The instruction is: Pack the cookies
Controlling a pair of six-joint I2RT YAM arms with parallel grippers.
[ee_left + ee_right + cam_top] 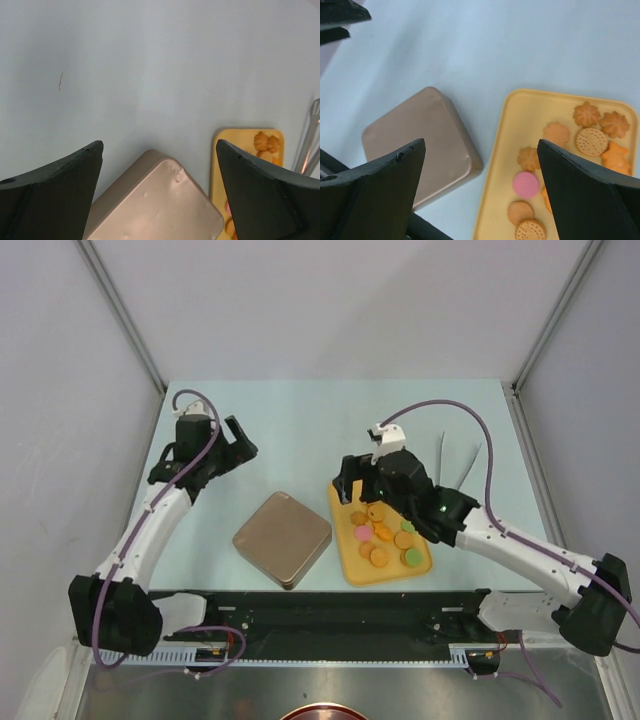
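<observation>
1. While the cookies [383,535] lie loose on the yellow tray [343,540], right of centre on the worktop [300,430], the tan tin [282,539] sits just beside the tray on its left, apart from it, with its lid on.
2. About a dozen cookies show on the tray: round, flower and star shapes, one pink [525,183], a few green; none can be seen in the tin, whose inside is hidden.
3. The left pincer [232,447] hangs over bare worktop behind the tin, jaws spread, holding nothing.
4. The right pincer [357,476] hovers over the far end of the tray, jaws wide apart, nothing between them.
5. Metal tongs [459,462] lie on the worktop right of the tray.
6. As a judgement: packing is not finished, since these cookies remain out on the tray; whether the closed tin already holds others cannot be told; what is left is getting the tray's cookies into the tin.
</observation>
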